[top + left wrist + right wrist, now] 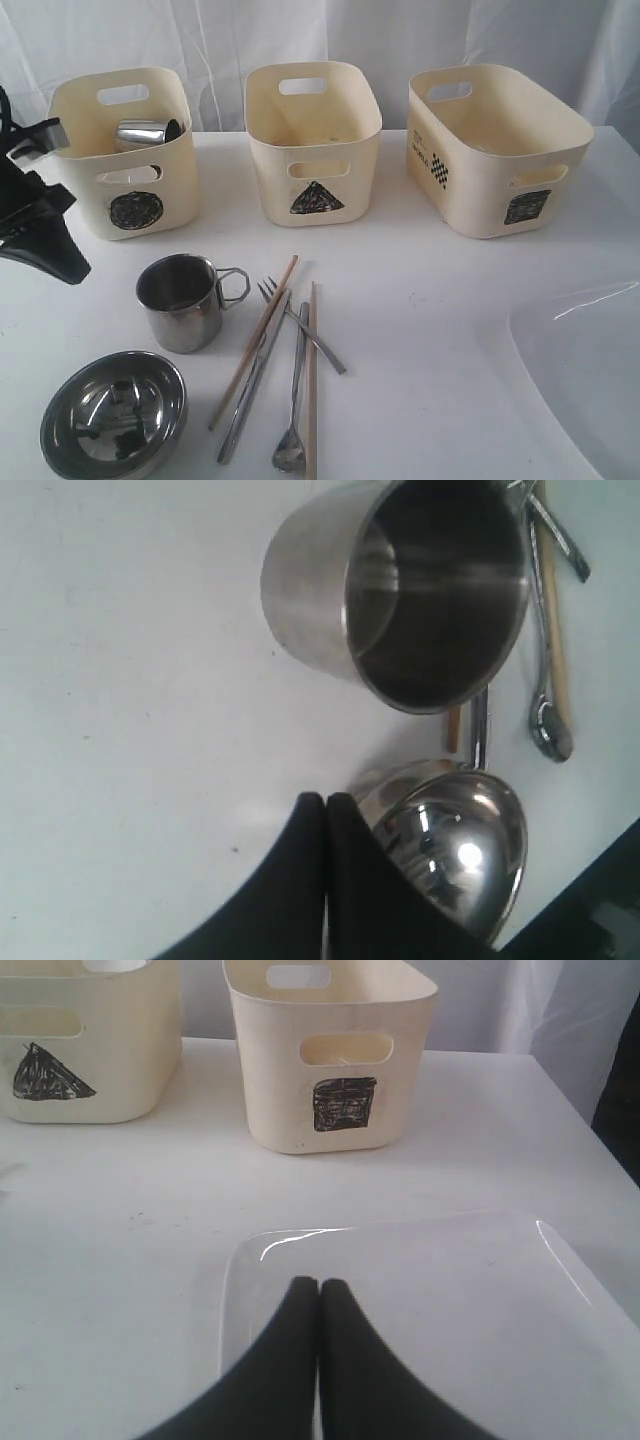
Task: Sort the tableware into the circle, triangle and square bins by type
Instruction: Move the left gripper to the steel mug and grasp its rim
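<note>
Markings: black scribbles on the bin fronts, one each for the circle bin (pixel 122 150), the triangle bin (pixel 314 140) and the square bin (pixel 497 145). The square bin's side carries a checkered sticker (pixel 438 166) whose small print is too fine to read.
Surface: white table (pixel 420 300) with a white cloth backdrop (pixel 400 35) behind it.
Bins: in the exterior view they stand in a row from 10 to 2 o'clock, apart from one another.
Mugs: one steel mug (pixel 183 300) stands upright at 8 o'clock with its handle toward 3. The second mug (pixel 147 132) lies tilted inside the circle bin.
Steel bowl (pixel 114 413): at 7 o'clock from the upright mug, open side up.
Cutlery: bunched at 6 o'clock. The fork (pixel 300 325) has its tines toward 11. The spoon (pixel 291 410) has its bowl toward 6. The knife (pixel 252 385) runs from 7 to 1.
Chopsticks: one chopstick (pixel 253 340) runs from 7 to 1, and the other chopstick (pixel 312 380) runs almost from 6 to 12.
White plate (pixel 590 370): flat at 4 o'clock.
Left gripper (pixel 326 798): fingers pressed together and empty, beside the steel bowl.
Right gripper (pixel 318 1283): fingers pressed together and empty, over the plate's edge.
</note>
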`<act>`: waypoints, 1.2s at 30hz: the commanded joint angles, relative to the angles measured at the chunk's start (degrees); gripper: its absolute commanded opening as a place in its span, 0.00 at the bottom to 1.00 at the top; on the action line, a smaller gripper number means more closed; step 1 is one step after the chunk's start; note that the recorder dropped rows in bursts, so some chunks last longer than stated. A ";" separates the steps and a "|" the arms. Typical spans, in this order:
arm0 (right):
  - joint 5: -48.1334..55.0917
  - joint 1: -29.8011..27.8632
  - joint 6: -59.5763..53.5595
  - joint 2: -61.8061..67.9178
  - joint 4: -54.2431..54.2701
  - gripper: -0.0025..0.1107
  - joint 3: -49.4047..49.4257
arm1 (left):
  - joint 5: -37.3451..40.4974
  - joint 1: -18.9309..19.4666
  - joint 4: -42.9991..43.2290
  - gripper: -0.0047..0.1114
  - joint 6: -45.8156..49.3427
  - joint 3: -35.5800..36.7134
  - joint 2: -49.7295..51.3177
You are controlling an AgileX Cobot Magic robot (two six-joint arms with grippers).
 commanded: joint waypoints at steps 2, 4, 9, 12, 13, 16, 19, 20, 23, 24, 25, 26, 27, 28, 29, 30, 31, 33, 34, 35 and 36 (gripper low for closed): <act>-0.36 0.08 0.24 -0.30 -0.11 0.02 -0.05 | 2.67 -0.05 -7.85 0.04 -1.43 0.56 -2.06; -0.36 0.08 0.24 -0.30 -0.11 0.02 -0.05 | -0.82 -0.05 -7.85 0.04 -1.43 0.56 -2.06; -0.36 0.08 0.24 -0.30 -0.11 0.02 -0.05 | -7.34 -0.05 -7.02 0.08 -1.43 0.56 -2.06; -0.36 0.08 0.24 -0.30 -0.11 0.02 -0.05 | -6.19 -0.05 -7.65 0.29 -1.81 0.56 -1.96; -0.36 0.08 0.24 -0.30 -0.11 0.02 -0.05 | -5.86 -0.05 -7.65 0.37 -1.81 0.56 -1.96; -0.36 0.08 0.24 -0.30 -0.11 0.02 -0.05 | -4.59 -0.05 -8.40 0.58 -1.50 2.27 -1.96; -0.36 0.08 0.24 -0.30 -0.11 0.02 -0.05 | -8.52 -1.46 -8.52 0.57 1.95 7.87 -1.96; -0.36 0.08 0.24 -0.30 -0.11 0.02 -0.05 | -10.86 -2.48 -8.52 0.57 3.83 9.70 -1.96; -0.36 0.08 0.24 -0.30 -0.11 0.02 -0.05 | -19.75 -5.90 -9.04 0.57 9.40 13.49 -1.96; -0.36 0.08 0.24 -0.30 -0.11 0.02 -0.05 | -22.60 -7.46 -9.70 0.57 9.51 14.10 -1.96; -0.36 0.08 0.24 -0.30 -0.11 0.02 -0.05 | -23.69 -7.99 -9.88 0.57 9.51 14.10 -1.96; -0.36 0.08 0.24 -0.30 -0.11 0.02 -0.05 | -25.04 -8.64 -9.95 0.57 9.51 14.10 -1.96; -0.36 0.08 0.24 -0.30 -0.11 0.02 -0.05 | -26.53 -9.24 -9.95 0.57 9.51 14.10 -1.96; -0.36 0.08 0.24 -0.30 -0.11 0.02 -0.05 | -28.03 -9.67 -9.95 0.57 9.51 14.10 -1.96; -0.36 0.08 0.24 -0.30 -0.11 0.02 -0.05 | -30.09 -10.12 -9.84 0.57 9.51 14.10 -1.96; -0.36 0.08 0.24 -0.30 -0.11 0.02 -0.05 | -32.35 -10.33 -9.84 0.57 9.51 14.10 -1.96; -0.36 0.08 0.24 -0.30 -0.11 0.02 -0.05 | -33.63 -10.45 -10.34 0.57 9.35 14.10 -1.96; -0.36 0.08 0.24 -0.30 -0.11 0.02 -0.05 | -35.61 -10.58 -11.21 0.57 8.68 14.10 -1.96; -0.36 0.08 0.24 -0.30 -0.11 0.02 -0.05 | -35.64 -10.58 -11.39 0.57 8.68 14.10 -1.96; -0.36 0.08 0.24 -0.30 -0.11 0.02 -0.05 | -35.17 -10.58 -11.39 0.57 8.68 14.10 -1.96; -0.36 0.08 0.24 -0.30 -0.11 0.02 -0.05 | -33.97 -10.58 -11.39 0.57 8.68 14.10 -1.96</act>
